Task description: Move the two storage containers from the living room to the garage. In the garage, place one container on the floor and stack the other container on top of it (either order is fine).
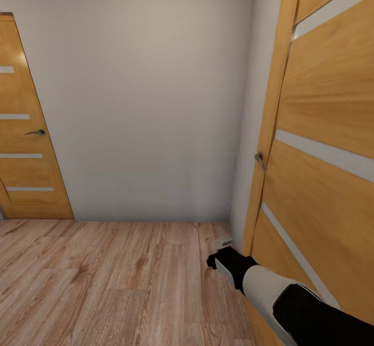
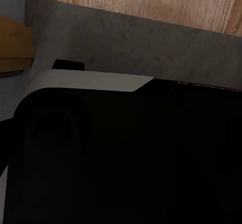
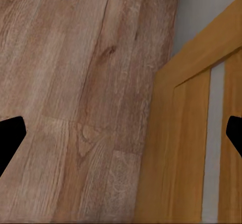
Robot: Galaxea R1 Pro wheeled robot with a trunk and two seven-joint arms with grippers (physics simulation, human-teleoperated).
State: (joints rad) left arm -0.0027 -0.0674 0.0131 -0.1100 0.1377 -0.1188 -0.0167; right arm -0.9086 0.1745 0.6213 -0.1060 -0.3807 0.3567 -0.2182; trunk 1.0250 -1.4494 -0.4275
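Note:
The two storage containers are out of view, and so is the garage. I face a white wall (image 1: 150, 96) in a narrow space with light wood-plank flooring (image 1: 104, 283). My right arm reaches forward low at the right, and its gripper (image 1: 222, 258) hangs just above the planks beside an orange wooden door (image 1: 322, 169). In the right wrist view the right gripper (image 3: 121, 133) is open, its dark fingertips (image 3: 10, 139) spread wide with nothing between them. The left wrist view looks onto a dark part of my own body (image 2: 121, 153).
The orange door with pale stripes and a metal handle (image 1: 259, 159) stands very close on the right, next to my right arm. A second, similar door (image 1: 26, 143) with a lever handle is at the far left. The white wall closes the space ahead.

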